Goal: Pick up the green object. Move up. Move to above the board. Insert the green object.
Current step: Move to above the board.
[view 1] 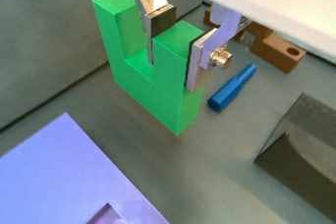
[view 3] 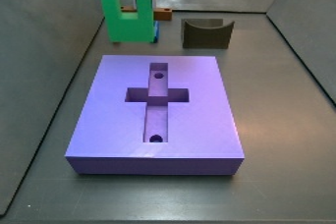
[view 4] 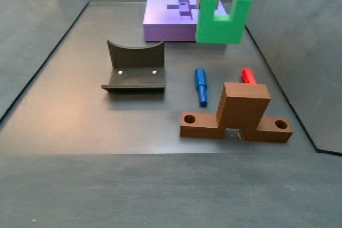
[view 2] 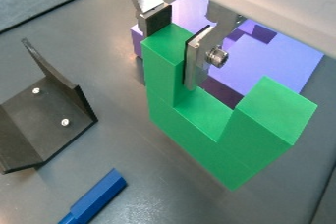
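Green block point(view 1: 147, 66) gripped on one prong, lifted, not yet over the board point(view 3: 157, 110).

In a side view the block hangs left of the brown piece point(view 3: 164, 15) and olive block point(view 3: 206, 32), beyond the board's far edge. The gripper point(view 2: 175, 36) is clamped on one prong, silver fingers point(view 1: 206, 53) flat on either face; the other prong is free. I judge the carry comes next: hold the height, keep the block level, and stop centred over the cross recess point(view 3: 156, 95) before lowering. The off-centre grip may let it tilt.
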Robot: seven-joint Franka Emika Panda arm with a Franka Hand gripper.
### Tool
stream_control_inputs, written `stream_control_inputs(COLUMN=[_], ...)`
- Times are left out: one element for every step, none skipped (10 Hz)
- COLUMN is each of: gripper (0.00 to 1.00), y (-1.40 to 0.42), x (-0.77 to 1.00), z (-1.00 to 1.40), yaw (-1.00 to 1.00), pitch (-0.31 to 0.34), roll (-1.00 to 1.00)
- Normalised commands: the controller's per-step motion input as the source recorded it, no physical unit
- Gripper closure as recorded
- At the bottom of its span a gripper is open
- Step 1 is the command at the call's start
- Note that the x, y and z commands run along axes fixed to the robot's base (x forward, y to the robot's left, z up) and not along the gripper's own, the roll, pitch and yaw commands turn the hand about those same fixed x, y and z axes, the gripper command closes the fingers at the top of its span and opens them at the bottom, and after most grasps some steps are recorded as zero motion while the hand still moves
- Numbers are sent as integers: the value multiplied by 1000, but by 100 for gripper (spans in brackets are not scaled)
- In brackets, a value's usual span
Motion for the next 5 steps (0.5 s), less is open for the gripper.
stream_control_inputs(gripper=[100,100,100,100,100], y=[0,3,0,-3,1], x=[0,-27,-65,17,66], z=[1400,1400,1400,1400,1400], yaw=[0,3,1,-3,-3], pitch=[0,29,30,19,56], roll=[0,1,-12,-29,-28])
